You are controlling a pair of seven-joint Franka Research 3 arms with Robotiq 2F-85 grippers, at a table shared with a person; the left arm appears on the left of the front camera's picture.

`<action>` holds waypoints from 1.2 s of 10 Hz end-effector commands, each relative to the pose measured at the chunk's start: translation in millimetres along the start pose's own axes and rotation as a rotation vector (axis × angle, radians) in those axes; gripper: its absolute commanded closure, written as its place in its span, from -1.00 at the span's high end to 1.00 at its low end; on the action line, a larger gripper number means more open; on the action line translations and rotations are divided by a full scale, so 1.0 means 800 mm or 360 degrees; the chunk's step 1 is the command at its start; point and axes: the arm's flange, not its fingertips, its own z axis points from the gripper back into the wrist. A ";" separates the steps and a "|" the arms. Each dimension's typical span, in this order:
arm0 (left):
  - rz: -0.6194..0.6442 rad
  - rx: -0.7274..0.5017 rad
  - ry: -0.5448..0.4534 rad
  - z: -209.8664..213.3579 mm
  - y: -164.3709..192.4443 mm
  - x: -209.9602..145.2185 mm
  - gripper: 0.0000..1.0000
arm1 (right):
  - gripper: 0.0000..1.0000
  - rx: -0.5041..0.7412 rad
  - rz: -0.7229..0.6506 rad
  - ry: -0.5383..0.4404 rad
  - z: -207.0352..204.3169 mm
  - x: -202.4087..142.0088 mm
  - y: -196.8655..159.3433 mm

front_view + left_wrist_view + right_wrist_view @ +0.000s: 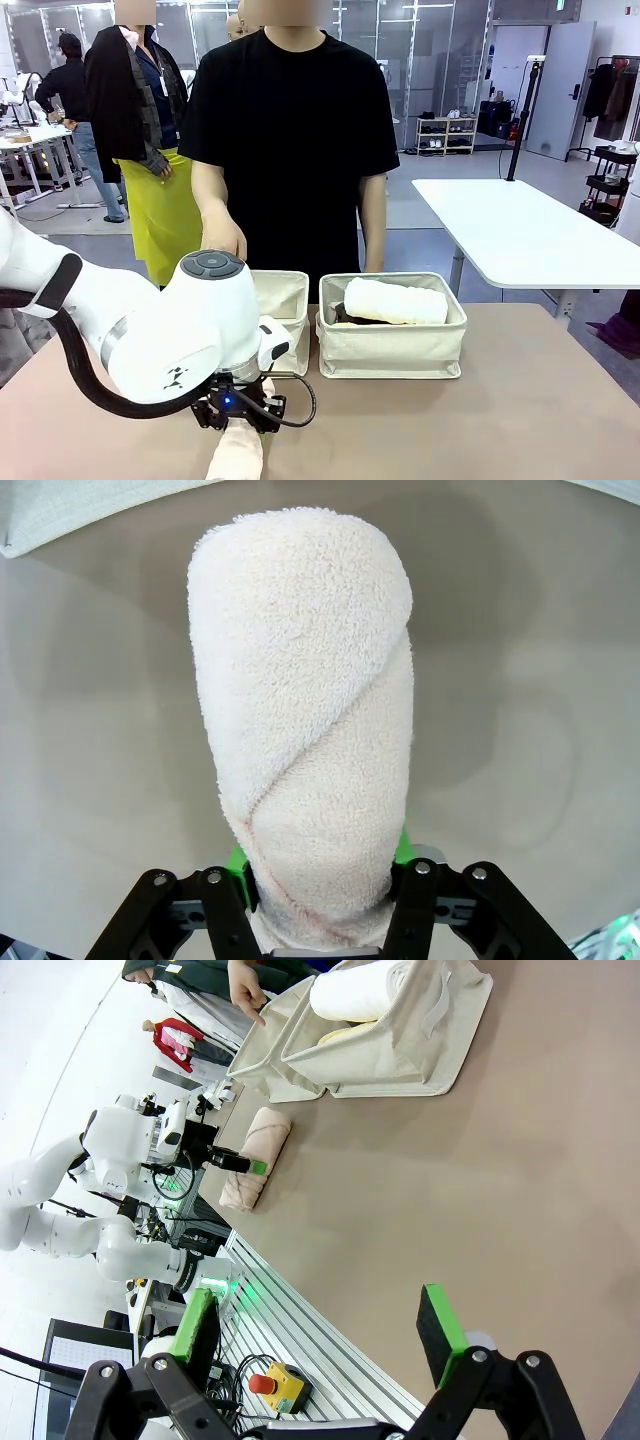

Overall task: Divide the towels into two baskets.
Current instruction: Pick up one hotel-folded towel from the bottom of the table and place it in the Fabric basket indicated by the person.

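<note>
A cream towel [305,710] lies rolled on the brown table near the front edge, and my left gripper [320,895] is shut on its near end, green pads [402,846] pressing both sides. From the front, that gripper [238,410] sits under the big white arm, with the towel [236,455] below it. Two cream baskets stand mid-table. The left basket [288,300] is partly hidden by the arm. The right basket [390,345] holds a white towel [395,300] lying on something dark [343,316]. My right gripper [318,1310] hangs open over bare table, away from the baskets [390,1055].
A person in a black shirt stands behind the baskets, one hand [225,238] by the left basket's far rim. A white table [520,235] stands off to the right. A red stop button [272,1385] sits on the frame at the table's near edge.
</note>
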 end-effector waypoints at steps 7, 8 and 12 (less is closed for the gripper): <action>-0.0224 -0.0060 -0.0260 0.124 0.036 -0.037 -0.72 | 1.00 0.0015 0.0030 -0.0025 -0.001 -0.002 0.004; -0.0206 -0.0041 -0.0287 0.135 0.041 -0.038 -0.72 | 1.00 0.0015 0.0030 -0.0025 -0.001 -0.002 0.004; -0.0187 -0.0040 -0.0300 0.125 0.011 -0.016 -0.72 | 1.00 0.0015 0.0030 -0.0025 -0.001 -0.002 0.004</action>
